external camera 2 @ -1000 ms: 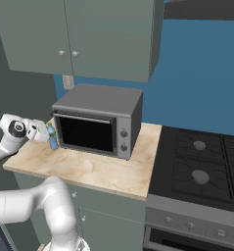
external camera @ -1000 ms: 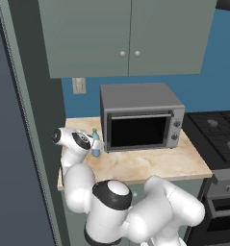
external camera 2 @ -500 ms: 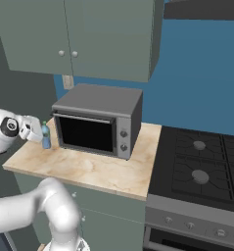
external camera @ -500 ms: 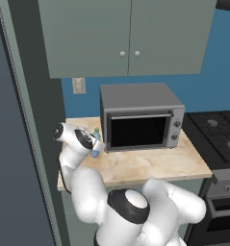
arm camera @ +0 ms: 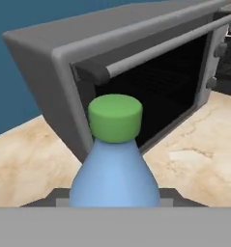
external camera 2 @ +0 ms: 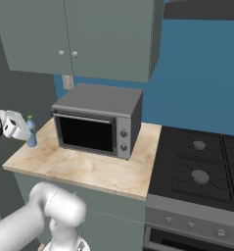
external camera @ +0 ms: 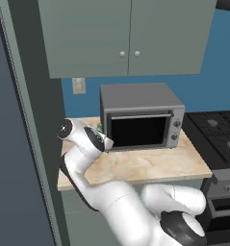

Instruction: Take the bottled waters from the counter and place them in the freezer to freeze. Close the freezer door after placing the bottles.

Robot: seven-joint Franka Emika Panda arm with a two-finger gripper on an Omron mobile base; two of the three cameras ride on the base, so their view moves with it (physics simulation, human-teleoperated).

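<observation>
The gripper (external camera 2: 21,131) has swung, with the arm's wrist, toward the left end of the counter (external camera 2: 89,169) over the last second, and the light blue bottle (arm camera: 115,169) has travelled with it. In the hand view the green-capped bottle sits directly between the jaws, which are closed on its body. In the right base view it hangs at the counter's left edge, just ahead of the toaster oven (external camera 2: 96,120); whether its base has cleared the stone cannot be told at this size. Judged from this, the first bottle is in hand and its carry toward the freezer (external camera: 20,144), the dark unit beside the counter's left end, is under way.

Count:
- bottles visible: one, the blue one
- toaster ovens: one
- wall cupboard doors with round knobs (external camera: 128,36): two
- stove tops (external camera 2: 199,169): one, at the counter's right edge
</observation>
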